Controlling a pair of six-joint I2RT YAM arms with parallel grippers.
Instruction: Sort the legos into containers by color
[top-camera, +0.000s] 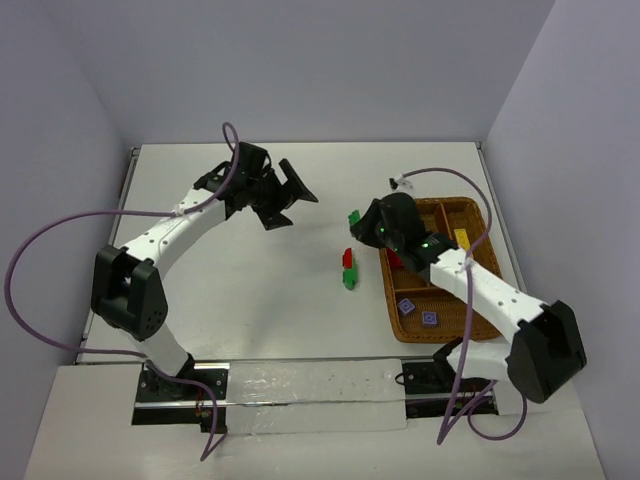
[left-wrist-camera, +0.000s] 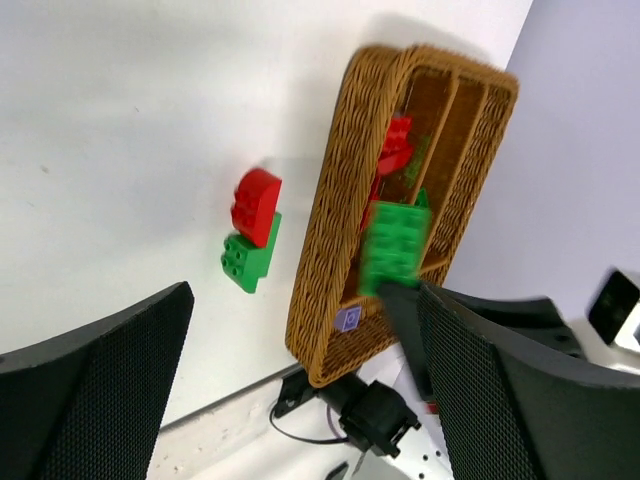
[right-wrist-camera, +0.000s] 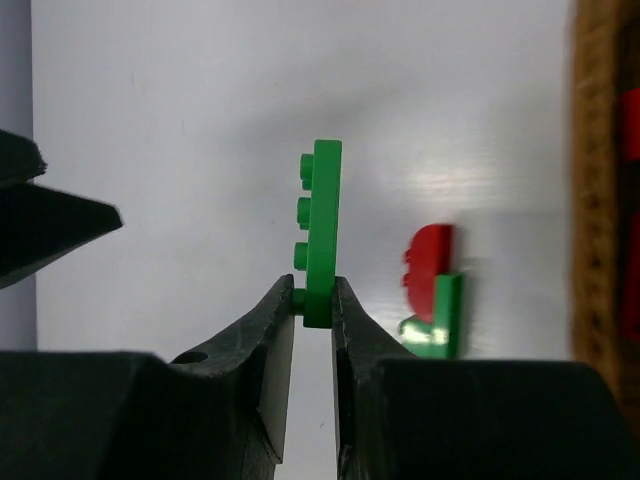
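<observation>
My right gripper (top-camera: 357, 221) is shut on a flat green lego (right-wrist-camera: 322, 230), held upright on edge above the table just left of the wicker tray (top-camera: 455, 202). In the left wrist view the same green lego (left-wrist-camera: 395, 245) hangs in front of the tray (left-wrist-camera: 325, 260). A red lego stacked on a green one (top-camera: 347, 269) lies on the table beside the tray; this stack (right-wrist-camera: 432, 290) is in front of my held piece. My left gripper (top-camera: 286, 195) is open and empty, a little way behind and left of the stack.
The tray's compartments hold a red lego (top-camera: 395, 258), a yellow one (top-camera: 462, 240) and two purple ones (top-camera: 407, 307). The tray's woven wall (right-wrist-camera: 600, 200) runs down the right wrist view's right edge. A left finger (right-wrist-camera: 50, 220) shows at its left.
</observation>
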